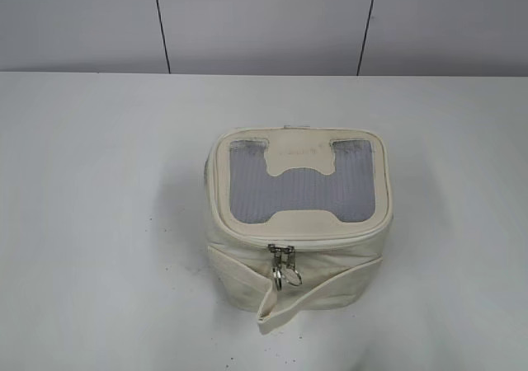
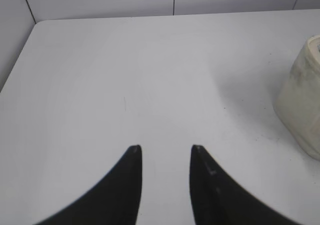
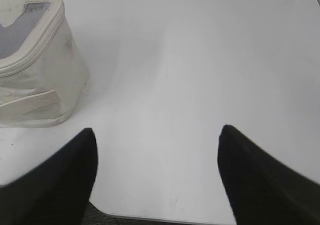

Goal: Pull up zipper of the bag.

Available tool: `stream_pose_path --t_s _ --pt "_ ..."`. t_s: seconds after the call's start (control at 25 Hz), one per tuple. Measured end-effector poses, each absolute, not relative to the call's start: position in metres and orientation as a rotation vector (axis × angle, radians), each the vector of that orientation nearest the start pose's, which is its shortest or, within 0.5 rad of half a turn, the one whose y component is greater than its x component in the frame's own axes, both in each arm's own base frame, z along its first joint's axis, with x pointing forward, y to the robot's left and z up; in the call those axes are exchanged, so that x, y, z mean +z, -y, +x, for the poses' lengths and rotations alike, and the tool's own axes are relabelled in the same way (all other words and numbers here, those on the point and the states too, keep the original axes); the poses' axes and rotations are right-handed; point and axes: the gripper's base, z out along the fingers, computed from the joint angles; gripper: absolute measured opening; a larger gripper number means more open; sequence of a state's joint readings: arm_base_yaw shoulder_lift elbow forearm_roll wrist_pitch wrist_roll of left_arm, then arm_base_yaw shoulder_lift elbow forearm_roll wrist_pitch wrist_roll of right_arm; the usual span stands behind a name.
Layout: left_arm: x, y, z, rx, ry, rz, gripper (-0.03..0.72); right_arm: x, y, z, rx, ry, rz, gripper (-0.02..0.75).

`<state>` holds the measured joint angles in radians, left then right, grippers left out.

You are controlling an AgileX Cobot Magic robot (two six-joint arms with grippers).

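The cream-white boxy bag stands on the white table, its grey mesh top with the H-shaped patch facing up. The zipper runs round the top rim; its two silver sliders with ring pulls hang together at the front, above the loose strap. The bag shows at the right edge of the left wrist view and at the upper left of the right wrist view. My left gripper is partly open over bare table, left of the bag. My right gripper is open wide, right of the bag. Neither arm shows in the exterior view.
The white table ends at a grey panelled wall behind. The table's near edge shows below my right gripper. The table's left corner shows in the left wrist view.
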<state>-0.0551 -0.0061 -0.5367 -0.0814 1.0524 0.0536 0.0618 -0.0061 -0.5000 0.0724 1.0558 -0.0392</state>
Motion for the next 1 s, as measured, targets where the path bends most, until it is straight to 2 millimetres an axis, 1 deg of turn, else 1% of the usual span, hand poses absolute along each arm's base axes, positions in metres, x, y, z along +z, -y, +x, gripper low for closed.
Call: stream_pose_path --t_s 1.0 --pt "0.2882 0.0059 -0.0105 -0.097 -1.989 0.114 0.254 0.2778 -0.0054 -0.0061 0.101 -2.03 -0.106 0.582"
